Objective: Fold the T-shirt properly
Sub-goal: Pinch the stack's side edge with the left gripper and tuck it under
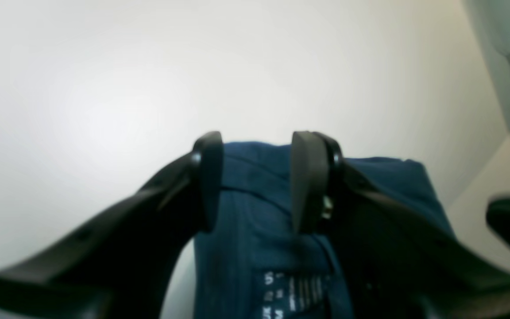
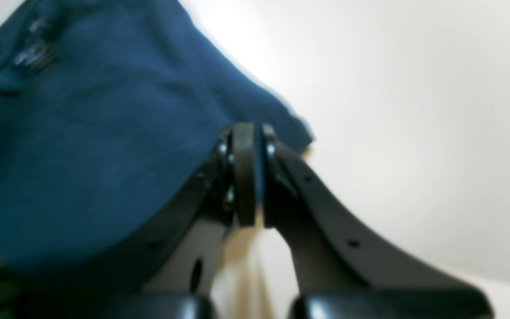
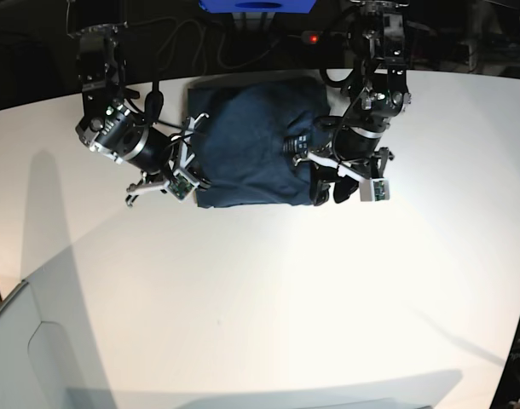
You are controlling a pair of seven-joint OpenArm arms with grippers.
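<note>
T-shirt – navy, lying at upper centre of base view on white counter, far edge, betw. the two arms. Already bunched into a compact, roughly rectangular packet; no sleeves sticking out that I can see. Near edge fairly straight, top surface rumpled.

Right gripper – at left of base view, over the packet's left edge. Fingers pressed together; thin strip of blue shows betw. them in right wrist view, but they're above the cloth, holding nothing. Blurry, not certain.

Left gripper – at right of base view, over packet's right side. Fingers moderately wide, straddling cloth near the white label print; whether pads actually touch cloth, can't tell.

Progress, est.: well along. Main folds look done. Left: poss. one more fold or edge tidy, smooth wrinkles, release, pull arms away.
</note>
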